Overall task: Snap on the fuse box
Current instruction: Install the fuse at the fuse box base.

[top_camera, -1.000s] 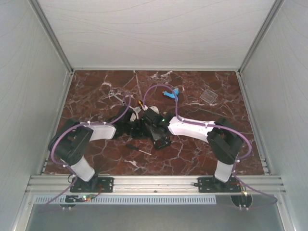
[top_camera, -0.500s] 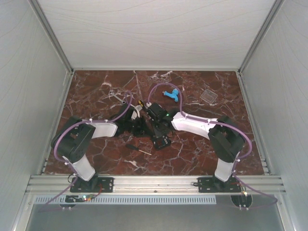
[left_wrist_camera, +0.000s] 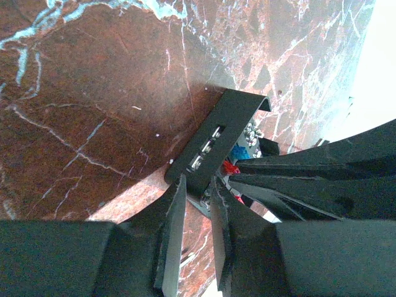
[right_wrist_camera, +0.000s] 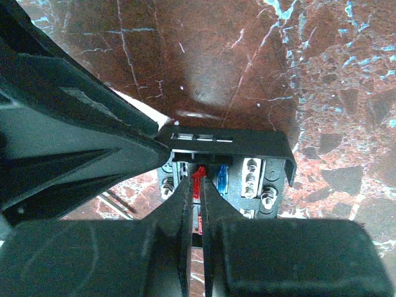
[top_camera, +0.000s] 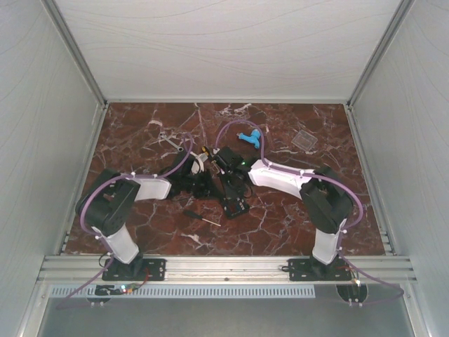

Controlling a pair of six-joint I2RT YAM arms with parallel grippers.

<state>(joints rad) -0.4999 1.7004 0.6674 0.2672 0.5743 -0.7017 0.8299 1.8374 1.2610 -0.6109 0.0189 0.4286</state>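
My left jaws, narrow, straddle the fuse box (left_wrist_camera: pixel 216 133) wall to steady it; my right jaws, shut, press inside

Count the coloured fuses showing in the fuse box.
2: a red fuse in the middle of the fuse box, and a blue fuse beside it. Others may be hidden.

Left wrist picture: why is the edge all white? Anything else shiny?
Left wrist view: bright light washes out the right edge white, past the fuse box. Right wrist view: a pale glare patch sits on the marble table beyond the box.
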